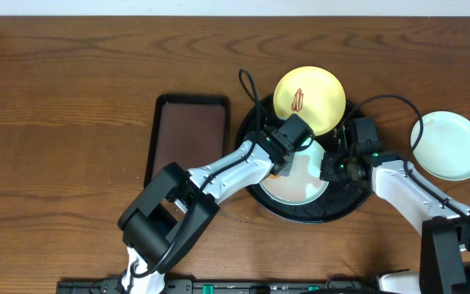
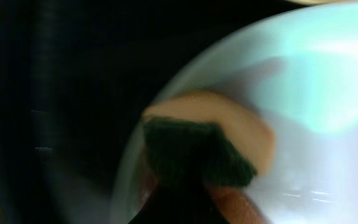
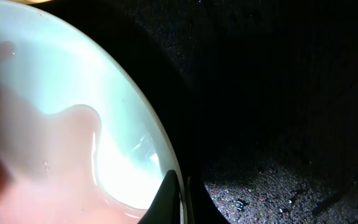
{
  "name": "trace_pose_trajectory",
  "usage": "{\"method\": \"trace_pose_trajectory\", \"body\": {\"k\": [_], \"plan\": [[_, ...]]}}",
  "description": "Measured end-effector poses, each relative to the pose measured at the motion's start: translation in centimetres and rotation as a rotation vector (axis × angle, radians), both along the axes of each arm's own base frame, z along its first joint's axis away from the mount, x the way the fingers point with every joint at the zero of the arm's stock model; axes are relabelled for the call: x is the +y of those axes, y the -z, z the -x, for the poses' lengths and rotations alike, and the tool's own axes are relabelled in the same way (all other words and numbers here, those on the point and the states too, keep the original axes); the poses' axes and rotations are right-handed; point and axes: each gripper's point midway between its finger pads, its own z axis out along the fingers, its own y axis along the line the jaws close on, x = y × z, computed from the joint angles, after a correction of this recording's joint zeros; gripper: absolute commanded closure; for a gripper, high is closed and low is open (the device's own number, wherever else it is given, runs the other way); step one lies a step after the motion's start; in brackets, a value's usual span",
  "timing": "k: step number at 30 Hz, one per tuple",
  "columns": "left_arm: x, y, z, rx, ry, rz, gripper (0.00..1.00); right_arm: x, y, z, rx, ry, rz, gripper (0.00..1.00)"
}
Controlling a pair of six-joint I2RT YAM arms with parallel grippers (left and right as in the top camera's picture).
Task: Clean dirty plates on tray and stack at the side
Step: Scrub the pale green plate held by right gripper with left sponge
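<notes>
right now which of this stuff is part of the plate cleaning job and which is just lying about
Job: large round black tray; pale yellow glossy plate with red-brown smear; pale mint-white glossy plate in the tray; second mint-white plate on the table, right; green-and-tan scrubbing pad.
Lying about: rectangular dark-brown tray.

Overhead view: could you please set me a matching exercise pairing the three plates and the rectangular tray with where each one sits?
Things:
1. yellow plate
2. middle mint plate
3. right-hand mint plate
4. rectangular brown tray

Places:
A. on the bare table, right of the black tray
B. left of the black tray
C. at the black tray's far edge, smeared red-brown
D. in the black tray's middle

Pairs: 1-C, 2-D, 3-A, 4-B
</notes>
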Motion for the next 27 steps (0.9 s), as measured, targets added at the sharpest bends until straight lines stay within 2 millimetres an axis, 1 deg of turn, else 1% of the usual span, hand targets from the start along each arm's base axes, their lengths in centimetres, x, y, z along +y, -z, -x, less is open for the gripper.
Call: {"method": "trace_pose_trajectory", "body": {"k": [1,3,8,15,19,22,24,27], "plan": [[0.7,-0.1,-0.3,-0.024,0.016,-0.045,0.93,0.0,0.0,0.0,0.000,0.000,0.000,0.99],[1.2,-0.2,-0.7,-0.054,0.046,-0.093,0.93,0.0,0.0,0.0,0.000,-0.001,-0.002,0.99],[1.4,-0.6,-0.9,-0.103,0.131,-0.177,0.92,0.1,0.0,0.0,0.002,-0.002,-0.005,0.99],[1.6,-1.2,-1.1,-0.164,0.184,-0.267,0.93,0.2,0.0,0.1,0.003,-0.003,-0.009,0.99],[2.0,-2.4,-1.4,-0.221,0.189,-0.328,0.93,0.2,0.0,0.1,0.003,-0.003,-0.009,0.99],[2.8,-4.6,-2.0,-0.273,0.163,-0.342,0.93,0.1,0.0,0.0,0.000,-0.002,-0.005,0.99],[3.4,-6.8,-2.2,-0.307,0.139,-0.335,0.92,0.0,0.0,-0.1,-0.003,0.000,-0.001,0.99],[4.5,-10.6,-2.0,-0.358,0.092,-0.300,0.93,0.0,0.0,-0.1,-0.004,0.000,0.000,0.99]]}}
